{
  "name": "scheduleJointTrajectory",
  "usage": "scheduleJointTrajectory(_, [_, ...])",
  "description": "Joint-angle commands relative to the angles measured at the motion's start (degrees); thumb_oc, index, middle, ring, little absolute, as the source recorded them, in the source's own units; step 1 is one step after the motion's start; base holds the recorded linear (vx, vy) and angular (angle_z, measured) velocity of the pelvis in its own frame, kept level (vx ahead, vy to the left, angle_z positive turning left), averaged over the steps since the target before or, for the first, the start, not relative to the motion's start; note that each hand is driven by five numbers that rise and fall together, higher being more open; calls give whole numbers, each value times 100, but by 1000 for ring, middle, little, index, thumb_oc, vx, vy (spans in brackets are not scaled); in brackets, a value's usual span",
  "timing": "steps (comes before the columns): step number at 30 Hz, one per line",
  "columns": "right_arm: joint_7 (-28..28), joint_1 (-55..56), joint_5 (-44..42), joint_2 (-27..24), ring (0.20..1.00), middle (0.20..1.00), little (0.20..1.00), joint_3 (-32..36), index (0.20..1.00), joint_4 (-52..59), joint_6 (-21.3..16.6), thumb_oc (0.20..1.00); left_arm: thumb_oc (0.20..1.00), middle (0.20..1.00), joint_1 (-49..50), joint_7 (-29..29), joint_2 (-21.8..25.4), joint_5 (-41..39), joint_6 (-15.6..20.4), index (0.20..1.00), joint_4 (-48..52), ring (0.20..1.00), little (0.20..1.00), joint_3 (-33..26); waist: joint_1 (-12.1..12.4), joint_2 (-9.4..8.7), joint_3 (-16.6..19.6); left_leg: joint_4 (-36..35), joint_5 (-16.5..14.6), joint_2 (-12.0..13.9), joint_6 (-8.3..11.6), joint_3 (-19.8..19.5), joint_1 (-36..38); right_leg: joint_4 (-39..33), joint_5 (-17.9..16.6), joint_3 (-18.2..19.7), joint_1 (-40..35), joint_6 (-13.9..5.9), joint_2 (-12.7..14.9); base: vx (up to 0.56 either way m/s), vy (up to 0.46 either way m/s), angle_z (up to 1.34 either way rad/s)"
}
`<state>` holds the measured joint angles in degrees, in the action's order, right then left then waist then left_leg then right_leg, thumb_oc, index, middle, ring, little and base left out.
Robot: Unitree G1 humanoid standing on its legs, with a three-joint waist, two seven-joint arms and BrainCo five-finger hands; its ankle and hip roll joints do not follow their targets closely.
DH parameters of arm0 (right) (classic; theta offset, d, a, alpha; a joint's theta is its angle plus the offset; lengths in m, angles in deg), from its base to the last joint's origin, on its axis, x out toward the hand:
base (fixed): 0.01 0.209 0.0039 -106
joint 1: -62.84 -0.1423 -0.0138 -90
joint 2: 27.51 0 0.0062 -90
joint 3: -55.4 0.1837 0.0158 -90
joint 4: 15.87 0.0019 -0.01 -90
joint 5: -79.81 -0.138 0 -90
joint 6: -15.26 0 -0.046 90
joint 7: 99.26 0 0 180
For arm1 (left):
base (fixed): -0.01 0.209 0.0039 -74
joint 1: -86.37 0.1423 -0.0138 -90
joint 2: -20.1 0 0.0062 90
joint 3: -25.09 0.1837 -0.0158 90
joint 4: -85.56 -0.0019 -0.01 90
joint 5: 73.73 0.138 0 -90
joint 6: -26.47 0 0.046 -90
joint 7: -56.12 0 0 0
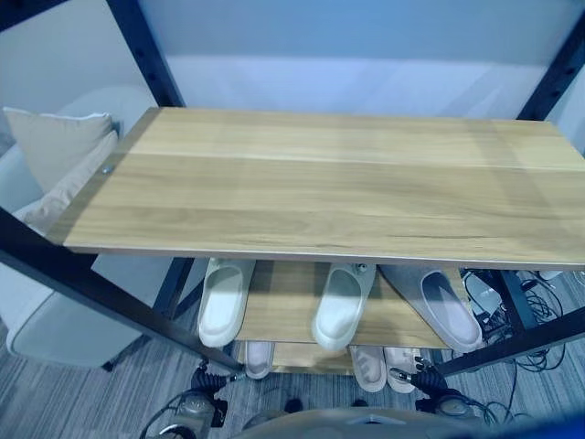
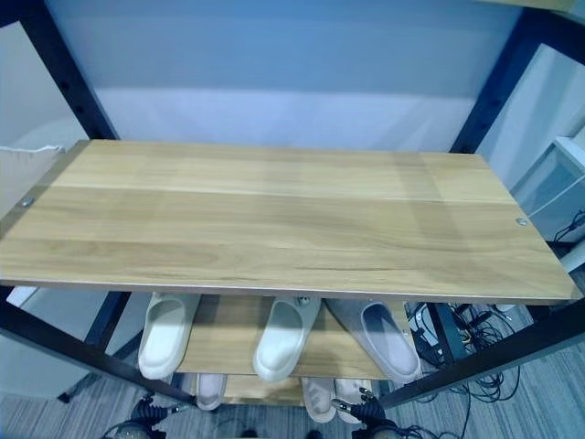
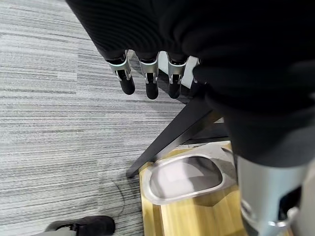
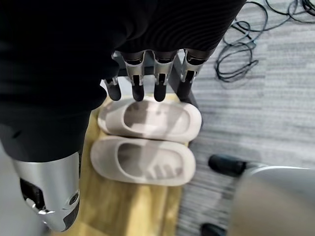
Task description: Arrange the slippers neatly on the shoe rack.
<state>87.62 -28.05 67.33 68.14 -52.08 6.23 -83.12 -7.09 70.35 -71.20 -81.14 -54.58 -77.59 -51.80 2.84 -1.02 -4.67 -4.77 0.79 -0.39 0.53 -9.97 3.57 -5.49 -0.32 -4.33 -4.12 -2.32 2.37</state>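
— Slippers: where were they?
— Three slippers [image 1: 338, 302] sat along the front edge of the shoe rack's [image 1: 320, 183] middle shelf; a beige pair [image 4: 147, 137] lay side by side at the bottom shelf's right end.
— And the hands?
— The left hand [image 3: 147, 81] and right hand [image 4: 147, 83] both hung with relaxed fingers, holding nothing, the right just above that pair.
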Motion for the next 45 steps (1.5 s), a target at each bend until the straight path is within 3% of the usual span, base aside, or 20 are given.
scheduleJointTrajectory(1, [-3, -527, 175, -231, 1000, 1000, 1000, -177, 1000, 128, -173, 1000, 1000, 1000, -470, -140, -501, -131, 292, 1000, 55, 1000, 1000, 170, 149, -116, -434, 967, -29, 137, 429, -528, -863, 639, 472, -362, 196, -160, 241, -241, -73, 63])
scheduleJointTrajectory(3, [3, -624, 204, -283, 1000, 1000, 1000, -209, 1000, 93, -152, 1000, 1000, 1000, -605, -179, -534, -283, 338, 1000, 99, 1000, 1000, 183, 176, -194, -493, 1263, -61, 33, 444, -543, -1118, 714, 408, -531, 361, -153, 320, -240, -6, 102])
scheduleJointTrajectory(5, [-15, -646, 269, -315, 1000, 1000, 1000, -211, 1000, 75, -140, 1000, 1000, 1000, -591, -203, -585, -237, 356, 1000, 166, 1000, 1000, 227, 115, -215, -384, 1440, -258, 266, 444, -310, -958, 747, 333, -648, 526, -159, 435, -220, 90, 71])
scheduleJointTrajectory(7, [-64, -585, 344, -336, 1000, 1000, 1000, -174, 1000, 68, -107, 1000, 1000, 1000, -464, -236, -644, -132, 338, 1000, 149, 1000, 1000, 290, -12, -104, -311, 1215, -428, 390, 400, -178, -688, 855, 307, -650, 618, -238, 479, -74, 202, 35])
scheduleJointTrajectory(10, [-177, -555, 375, -230, 1000, 1000, 1000, -116, 1000, -16, -62, 1000, 1000, 1000, -357, -378, -683, 187, 236, 1000, -139, 1000, 1000, 327, -89, -14, -202, 766, -611, 174, 218, -33, -369, 974, 160, -509, 662, -390, 685, -68, 302, -10])
scheduleJointTrajectory(14, [-275, -547, 493, -23, 1000, 1000, 1000, -279, 1000, 83, -20, 1000, 1000, 1000, -275, -454, -584, 308, 186, 1000, -342, 1000, 1000, 212, -55, -8, -260, 874, -688, -16, 57, 217, -434, 989, -100, -428, 858, -543, 889, -142, 216, -45])
scheduleJointTrajectory(15, [-162, -1152, 419, 125, 1000, 1000, 1000, -568, 1000, 253, 77, 1000, 1000, 1000, -345, -477, -408, 247, 159, 1000, -406, 1000, 1000, 234, 50, 36, -299, 970, -608, -7, 24, 316, -598, 1430, 58, -437, 948, -575, 858, -189, 97, -53])
scheduleJointTrajectory(16, [-289, -827, 340, 227, 1000, 1000, 1000, -565, 1000, 307, 146, 1000, 1000, 1000, -295, -473, -386, 157, 181, 1000, -433, 1000, 1000, 108, 28, 37, -295, 988, -616, -33, -5, 339, -610, 1479, 160, -318, 822, -560, 793, -144, 46, -55])
scheduleJointTrajectory(18, [-361, -597, 344, 258, 1000, 1000, 1000, -657, 1000, 371, -32, 1000, 1000, 1000, -161, -399, -335, 203, 226, 1000, -384, 1000, 1000, 18, 62, -17, -215, 982, -604, -115, -12, 326, -628, 1387, 278, -104, 600, -470, 665, 14, -48, -14])
scheduleJointTrajectory(20, [-410, -452, 417, 193, 1000, 1000, 1000, -854, 1000, 495, -147, 1000, 1000, 1000, -272, -323, -388, 230, 259, 1000, -344, 1000, 1000, -24, 41, -64, -75, 776, -545, -94, 45, 277, -553, 854, 272, 69, 394, -422, 537, 91, -106, 5])
scheduleJointTrajectory(21, [-802, -270, 259, -224, 1000, 1000, 1000, -1172, 1000, 1770, -601, 1000, 1000, 1000, -132, -303, -421, 183, 303, 1000, -274, 1000, 1000, -48, 14, -34, -99, 684, -500, -54, 49, 309, -469, 737, 237, 93, 315, -418, 523, 50, -68, 10])
scheduleJointTrajectory(22, [-748, -414, 494, -246, 1000, 1000, 1000, -1093, 1000, 1510, -146, 1000, 1000, 1000, -148, -354, -396, 238, 279, 1000, -194, 1000, 1000, -23, -19, -50, -66, 623, -472, -42, 67, 281, -465, 648, 226, 42, 280, -413, 517, 23, -68, 12])
scheduleJointTrajectory(24, [-682, -312, 334, -173, 1000, 1000, 1000, -1260, 1000, 2176, -63, 1000, 1000, 1000, -195, -339, -417, 252, 271, 1000, -153, 1000, 1000, 54, -55, -71, -14, 282, -330, 42, 97, 208, -295, 367, 201, -75, 114, -406, 460, 47, -110, 11])
scheduleJointTrajectory(35, [-1370, -807, -368, -90, 1000, 1000, 1000, -2166, 1000, 2973, -239, 1000, 1000, 1000, -66, -406, -465, 381, 290, 1000, -231, 1000, 1000, 170, 135, -132, 23, -23, -279, 160, 153, 174, 19, 49, 220, -205, -223, -399, 363, 18, -26, 5])
scheduleJointTrajectory(40, [-1672, -1161, -743, -383, 1000, 1000, 1000, -2508, 1000, 4151, -346, 1000, 1000, 1000, 11, -469, -473, 443, 307, 1000, -205, 1000, 1000, 223, 154, -129, 29, -23, -291, 181, 167, 205, 49, 49, 243, -176, -242, -400, 349, 0, 0, 0])
scheduleJointTrajectory(41, [-1495, -1464, -685, -735, 1000, 1000, 1000, -2323, 1000, 5165, -507, 1000, 1000, 1000, 85, -469, -507, 425, 307, 1000, -235, 1000, 1000, 190, 117, -127, 58, -23, -301, 197, 167, 226, 52, 49, 238, -163, -229, -408, 345, 0, 0, 0])
scheduleJointTrajectory(43, [-1161, -1577, -330, -912, 1000, 1000, 1000, -1997, 1000, 5509, -636, 1000, 1000, 1000, 141, -445, -545, 390, 310, 1000, -241, 1000, 1000, 152, 94, -109, 87, -23, -313, 202, 161, 236, 59, 49, 233, -153, -224, -413, 347, 31, 8, -6])
scheduleJointTrajectory(45, [-339, -1771, 932, -1173, 1000, 1000, 1000, -1383, 1000, 5716, -785, 1000, 1000, 1000, 220, -405, -607, 405, 310, 1000, -241, 1000, 1000, 100, 87, -88, 128, -23, -324, 198, 141, 233, 71, 49, 235, -153, -231, -423, 353, 41, 13, -7])
